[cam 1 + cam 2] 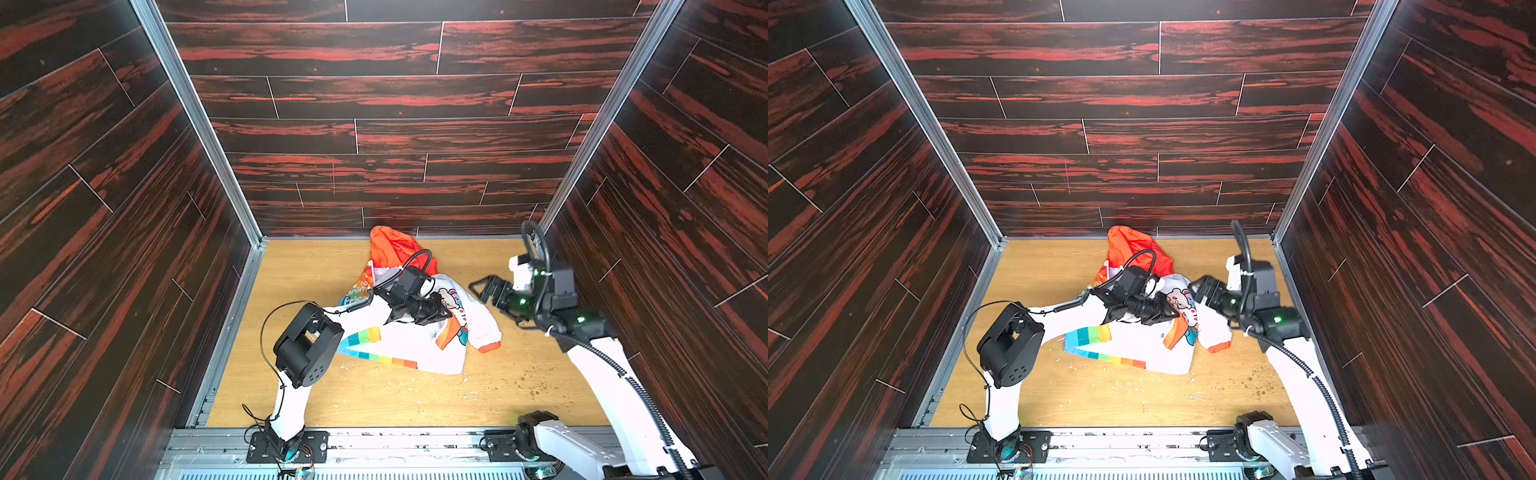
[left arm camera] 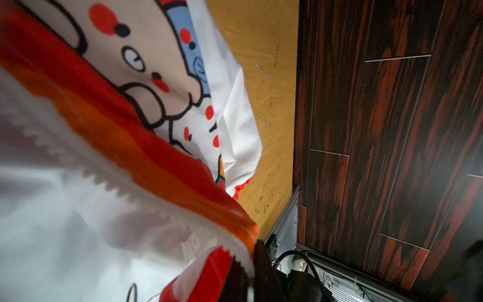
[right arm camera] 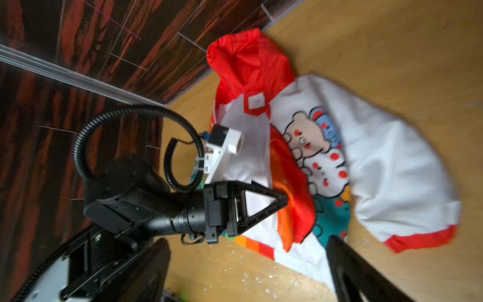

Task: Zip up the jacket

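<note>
Left gripper (image 3: 286, 200) pinched shut on the jacket (image 1: 415, 349), at its orange front edge (image 3: 292, 211), probably tensioning the zipper line. Right gripper (image 1: 478, 293) spread wide, empty, just beside the sleeve (image 1: 484, 328).

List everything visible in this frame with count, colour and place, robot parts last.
jacket: one, white with orange hood and rainbow hem, rumpled mid-table, front open
crumbs: many, pale and yellowish, scattered on the table nearer than the jacket
table: one, light wood
walls: three, dark red-black wood pattern, around the table
left hand: one, black, shut on the jacket's orange front edge
right hand: one, black, open, empty, near the sleeve
arms: two, white and black, left arm, right arm
</note>
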`<state>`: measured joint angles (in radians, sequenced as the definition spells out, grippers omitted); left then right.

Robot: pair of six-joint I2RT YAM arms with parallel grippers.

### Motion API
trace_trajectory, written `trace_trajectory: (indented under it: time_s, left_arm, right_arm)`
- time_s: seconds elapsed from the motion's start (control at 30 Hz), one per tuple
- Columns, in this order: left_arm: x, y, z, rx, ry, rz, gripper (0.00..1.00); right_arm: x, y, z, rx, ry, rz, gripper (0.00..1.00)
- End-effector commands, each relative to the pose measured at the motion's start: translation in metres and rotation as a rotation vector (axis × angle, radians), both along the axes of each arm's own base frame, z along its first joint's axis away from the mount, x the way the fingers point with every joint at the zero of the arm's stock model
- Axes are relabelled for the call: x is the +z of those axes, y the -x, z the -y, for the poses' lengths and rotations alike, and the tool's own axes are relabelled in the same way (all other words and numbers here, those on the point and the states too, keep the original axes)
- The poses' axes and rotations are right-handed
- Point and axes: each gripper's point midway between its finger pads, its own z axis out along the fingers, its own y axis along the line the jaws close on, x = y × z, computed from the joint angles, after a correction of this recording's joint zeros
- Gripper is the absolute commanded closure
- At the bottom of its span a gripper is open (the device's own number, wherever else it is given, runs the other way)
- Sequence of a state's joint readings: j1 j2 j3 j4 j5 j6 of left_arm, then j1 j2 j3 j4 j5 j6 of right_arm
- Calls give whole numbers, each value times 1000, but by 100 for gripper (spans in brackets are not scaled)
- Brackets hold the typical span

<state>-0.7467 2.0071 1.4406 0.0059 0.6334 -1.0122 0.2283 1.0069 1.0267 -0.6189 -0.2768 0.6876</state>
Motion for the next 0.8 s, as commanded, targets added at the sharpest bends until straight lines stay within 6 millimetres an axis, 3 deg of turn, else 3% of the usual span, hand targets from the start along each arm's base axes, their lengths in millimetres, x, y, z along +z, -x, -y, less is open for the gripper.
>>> trace_trajectory:
  time_s: [0.0, 0.07, 0.17, 0.4, 0.53, 0.67, 0.77]
  left_arm:
    - [42, -4, 1, 3, 22, 58, 98]
    - [52, -9, 4, 15, 22, 70, 99]
    - [61, -18, 7, 38, 3, 66, 100]
    - [78, -33, 10, 151, 24, -32, 100]
    - [87, -35, 8, 203, 54, -122, 100]
    - [94, -34, 7, 248, 105, -193, 100]
    - [112, -38, 11, 268, 174, -212, 100]
  right_arm:
    - [2, 14, -21, 53, -188, -21, 27]
    - [-4, 19, -23, 43, -233, -30, 38]
    - [-11, 26, -27, 37, -292, -29, 42]
    - [-30, 35, -41, 22, -380, -63, 26]
    - [-30, 36, -57, 48, -418, -60, 17]
    - [-32, 38, -81, 95, -424, -58, 12]
    - [-40, 40, -99, 137, -410, -46, 13]
